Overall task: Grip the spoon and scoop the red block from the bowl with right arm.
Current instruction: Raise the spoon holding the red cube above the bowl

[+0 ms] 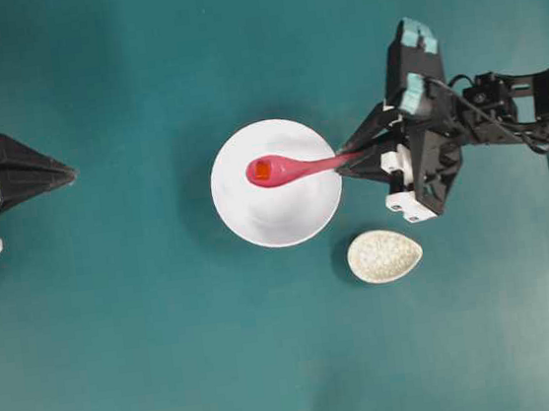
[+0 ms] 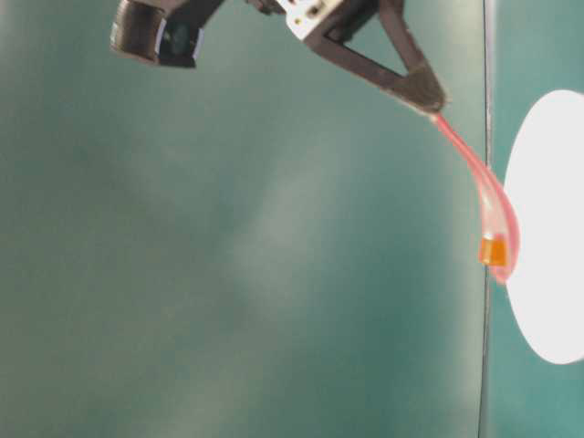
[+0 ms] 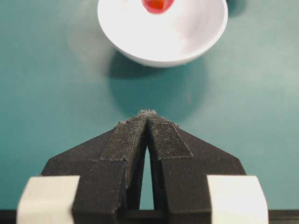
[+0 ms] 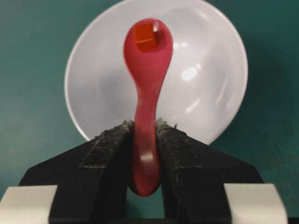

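Holding the spoon (image 4: 145, 84) tight by its handle, the right gripper (image 4: 145, 128) has the pink handle squeezed between its two black fingers (image 4: 105, 149). You can see this best in the right wrist view.

The block (image 1: 263, 171) sits inside the scoop of the spoon. In the top view, the scoop is over the bowl (image 1: 286, 219), a bit toward 10 o'clock from the bowl's middle. The handle points to 3 o'clock, out past the rim to the gripper.

In the table-level view, the spoon (image 2: 488, 205) hangs from the gripper tip and looks lifted, with the block (image 2: 493, 250) resting in the scoop. How high it is above the bowl I cannot tell for sure.

So the big parts look done: the spoon is gripped, and the block is in the spoon, not on the bowl's floor. What may be left is to lift it clear and keep it level so the block does not slide out.

The left gripper (image 3: 148, 119) is far off at 9 o'clock, high above the table (image 1: 175, 376). Its tips are pressed together and it holds nothing.

A small speckled dish (image 1: 384, 255) sits by the bowl at 4 o'clock.
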